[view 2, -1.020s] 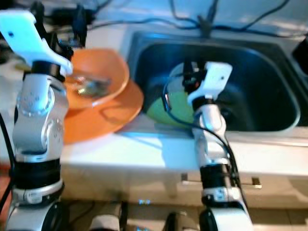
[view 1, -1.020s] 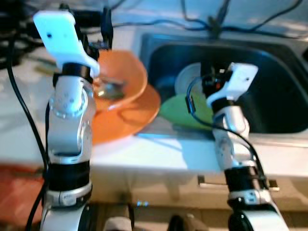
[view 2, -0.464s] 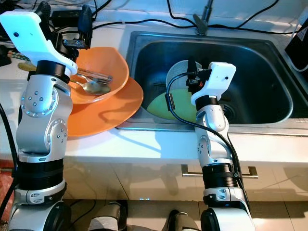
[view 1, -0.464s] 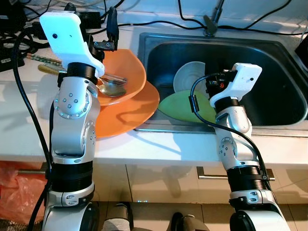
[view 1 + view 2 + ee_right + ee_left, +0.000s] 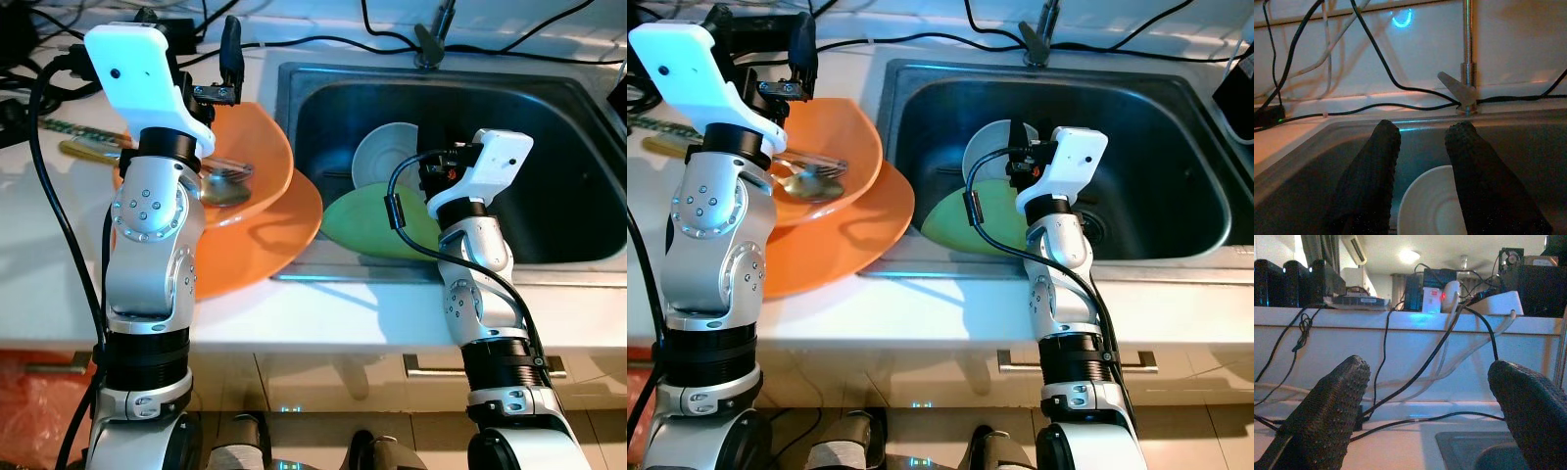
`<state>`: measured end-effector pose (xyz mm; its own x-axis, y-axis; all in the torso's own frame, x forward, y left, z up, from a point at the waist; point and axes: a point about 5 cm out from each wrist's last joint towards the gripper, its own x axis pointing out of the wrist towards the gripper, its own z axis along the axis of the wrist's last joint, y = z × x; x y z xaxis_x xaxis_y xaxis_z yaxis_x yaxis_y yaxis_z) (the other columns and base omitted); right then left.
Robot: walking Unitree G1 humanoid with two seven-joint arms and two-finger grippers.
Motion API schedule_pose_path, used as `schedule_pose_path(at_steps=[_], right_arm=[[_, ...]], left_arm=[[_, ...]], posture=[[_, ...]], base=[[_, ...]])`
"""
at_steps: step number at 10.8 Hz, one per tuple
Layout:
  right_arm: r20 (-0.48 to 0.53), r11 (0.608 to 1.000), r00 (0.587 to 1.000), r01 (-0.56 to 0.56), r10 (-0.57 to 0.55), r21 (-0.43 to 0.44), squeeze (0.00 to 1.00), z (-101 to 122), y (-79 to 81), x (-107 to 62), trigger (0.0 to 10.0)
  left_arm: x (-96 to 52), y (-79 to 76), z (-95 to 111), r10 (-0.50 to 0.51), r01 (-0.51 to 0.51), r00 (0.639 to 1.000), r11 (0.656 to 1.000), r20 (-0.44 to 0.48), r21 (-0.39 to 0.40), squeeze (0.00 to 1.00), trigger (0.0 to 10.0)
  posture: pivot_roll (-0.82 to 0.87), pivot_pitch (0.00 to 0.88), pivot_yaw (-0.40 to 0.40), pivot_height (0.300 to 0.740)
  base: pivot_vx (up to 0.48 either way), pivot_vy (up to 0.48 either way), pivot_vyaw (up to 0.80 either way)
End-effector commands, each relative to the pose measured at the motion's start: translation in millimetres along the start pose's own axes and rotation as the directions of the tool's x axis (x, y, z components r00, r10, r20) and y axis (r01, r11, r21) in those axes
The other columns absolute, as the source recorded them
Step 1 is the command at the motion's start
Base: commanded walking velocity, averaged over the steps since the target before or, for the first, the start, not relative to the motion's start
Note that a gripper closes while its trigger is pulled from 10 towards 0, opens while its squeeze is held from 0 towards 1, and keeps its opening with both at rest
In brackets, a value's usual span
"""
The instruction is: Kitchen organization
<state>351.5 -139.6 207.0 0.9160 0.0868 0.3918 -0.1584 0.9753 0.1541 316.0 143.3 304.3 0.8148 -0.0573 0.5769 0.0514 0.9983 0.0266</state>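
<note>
Left claw [image 5: 227, 59]: raised over the surface [image 5: 294, 313] at the far rim of the orange bowl [image 5: 260, 157], fingers [image 5: 1327, 416] spread wide and empty; against half a second ago it sits in much the same place relative to the bowl, the small shift across the frame reading as head-camera movement. Orange bowl: resting on the orange plate [image 5: 255, 245], which overhangs the sink's left edge; a spoon [image 5: 220, 191] and other cutlery lie inside it, unmoved. Sink [image 5: 588, 127]: at 3 o'clock of the plate. White bowl [image 5: 392, 162]: toward the sink's 9 o'clock side, with the green plate [image 5: 367, 220] at its 6 o'clock, leaning on the sink's near-left wall. Right claw [image 5: 1422, 161]: poised above the white bowl, fingers [image 5: 1376, 166] slightly parted, gripping nothing; its position also matches the earlier frame. Assessment: the blur of a second ago has cleared and both arms appear settled, so the approach looks finished and no dish is yet lifted. Probable next item: the white bowl under the right claw.
</note>
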Motion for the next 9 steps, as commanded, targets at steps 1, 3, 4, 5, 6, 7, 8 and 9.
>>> schedule_pose_path(at_steps=[1, 3, 4, 5, 6, 7, 8, 9], right_arm=[[-0.007, 1.0, 1.0, 0.01, -0.01, -0.001, 0.0, -1.8, -2.2, -3.2, 10.0], [-0.008, 1.0, 1.0, 0.009, -0.01, -0.001, 0.0, -2.0, -2.2, -3.6, 10.0], [-0.009, 1.0, 1.0, 0.01, -0.01, -0.002, 0.0, -2.0, -2.2, -3.9, 10.0], [-0.01, 1.0, 1.0, 0.011, -0.011, -0.003, 0.0, -2.3, -2.5, -4.1, 10.0], [-0.01, 1.0, 1.0, 0.012, -0.012, -0.003, 0.0, -2.3, -2.6, -4.2, 10.0], [-0.011, 1.0, 1.0, 0.013, -0.013, -0.003, 0.0, -2.5, -2.7, -4.4, 10.0], [-0.013, 1.0, 1.0, 0.012, -0.012, -0.003, 0.0, -2.6, -2.7, -4.5, 10.0], [-0.013, 1.0, 1.0, 0.013, -0.013, -0.003, 0.0, -2.5, -2.7, -4.6, 10.0]], left_arm=[[-1.7, -2.3, 1.2, -0.014, 0.014, 1.0, 1.0, 0.001, 0.005, 0.0, 10.0], [-1.9, -3.2, 1.9, -0.015, 0.015, 1.0, 1.0, 0.003, 0.004, 0.0, 10.0], [-1.9, -3.7, 2.0, -0.016, 0.016, 1.0, 1.0, 0.001, 0.01, 0.0, 10.0], [-1.7, -3.9, 2.5, -0.016, 0.016, 1.0, 1.0, 0.002, 0.016, 0.0, 10.0], [-1.7, -4.2, 3.2, -0.017, 0.017, 1.0, 1.0, 0.005, 0.015, 0.0, 10.0], [-1.5, -4.3, 3.8, -0.017, 0.017, 1.0, 1.0, 0.007, 0.014, 0.0, 10.0], [-1.2, -4.4, 4.3, -0.016, 0.016, 1.0, 1.0, 0.01, 0.014, 0.0, 10.0], [-1.0, -4.4, 4.6, -0.017, 0.016, 1.0, 1.0, 0.011, 0.015, 0.0, 10.0]], posture=[[0.14, 0.193, -0.042, 0.74], [0.14, 0.197, -0.042, 0.74], [0.14, 0.198, -0.043, 0.74], [0.14, 0.2, -0.043, 0.74], [0.14, 0.199, -0.043, 0.74], [0.14, 0.198, -0.043, 0.74], [0.14, 0.198, -0.042, 0.74], [0.14, 0.198, -0.043, 0.74]], base=[[0.0, 0.0, 0.0], [-0.259, 0.0, 0.0], [0.0, 0.0, 0.0], [0.0, 0.0, 0.0], [0.0, 0.0, 0.0], [0.0, 0.0, 0.0], [0.0, 0.0, 0.0], [0.0, 0.0, 0.0]])
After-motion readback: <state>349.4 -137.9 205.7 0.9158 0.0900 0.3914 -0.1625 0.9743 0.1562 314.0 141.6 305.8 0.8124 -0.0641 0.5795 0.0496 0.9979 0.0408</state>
